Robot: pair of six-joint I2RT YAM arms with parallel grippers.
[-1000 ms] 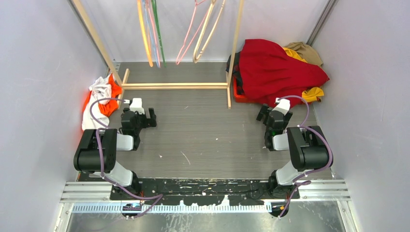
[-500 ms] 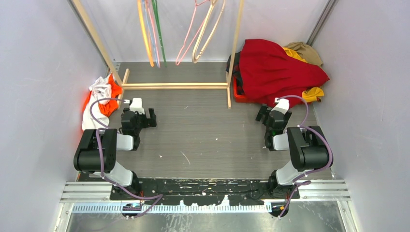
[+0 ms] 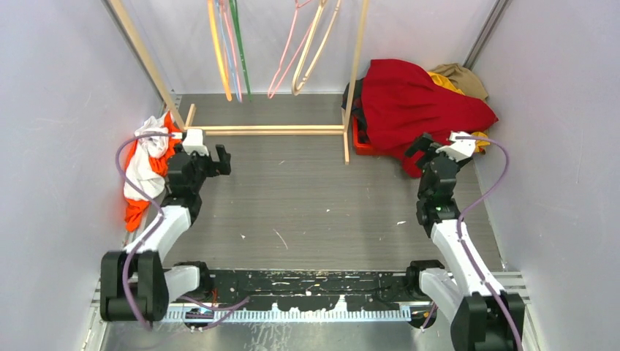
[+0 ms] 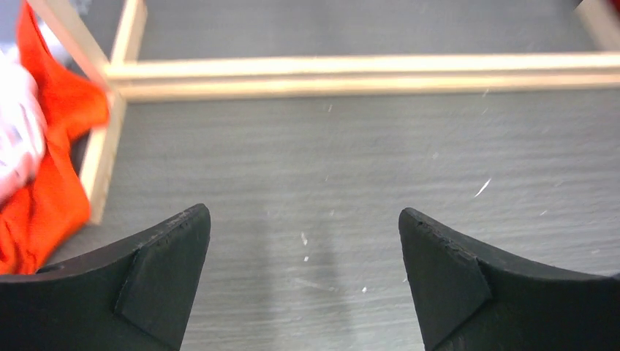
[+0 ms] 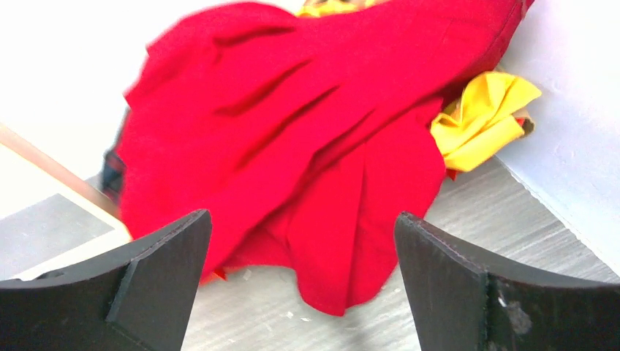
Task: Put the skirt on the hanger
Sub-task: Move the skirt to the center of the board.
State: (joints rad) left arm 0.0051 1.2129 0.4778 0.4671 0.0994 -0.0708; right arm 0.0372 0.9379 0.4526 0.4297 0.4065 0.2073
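Skirt (image 3: 417, 110): heaped in the table's (image 3: 307, 197) far right corner.
Hanger (image 3: 297, 89): hanging from the wooden rack (image 3: 270, 130), far edge.
Left gripper (image 4: 303, 219): wide open, empty, near left edge.
Right gripper (image 5: 300, 219): wide open, empty, near skirt.

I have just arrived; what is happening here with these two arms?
Nothing is held yet. The right pincer, open, faces the red skirt, which lies heaped on other clothes in the far right corner. The left pincer, also open, hovers over the table near the wooden rack's base. The cream hanger hangs in that rack, untouched.
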